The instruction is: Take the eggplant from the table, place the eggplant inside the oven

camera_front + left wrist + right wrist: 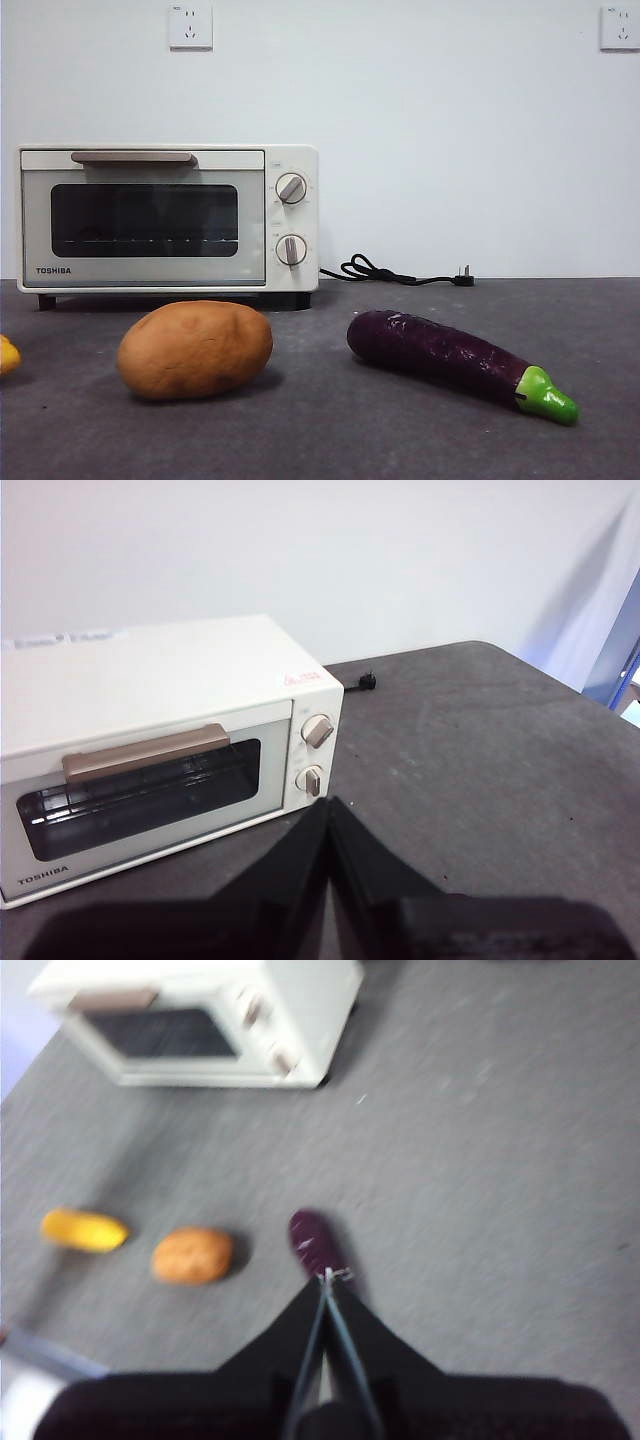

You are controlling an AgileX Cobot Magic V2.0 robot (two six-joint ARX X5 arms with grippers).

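The dark-purple eggplant (440, 355) lies on the grey table (330, 440) at the front right, its green stem cap pointing right. In the right wrist view only its blunt purple end (312, 1240) shows past my right gripper (326, 1278), which hovers high above it with jaws shut and empty. The cream Toshiba oven (168, 218) stands at the back left with its door closed. My left gripper (330, 805) is shut and empty, held above the table in front of the oven (170, 750). Neither arm appears in the front view.
A tan potato (195, 349) sits left of the eggplant, in front of the oven. A yellow object (84, 1229) lies further left, at the table's edge in the front view. The oven's black cord and plug (400, 272) trail along the back wall.
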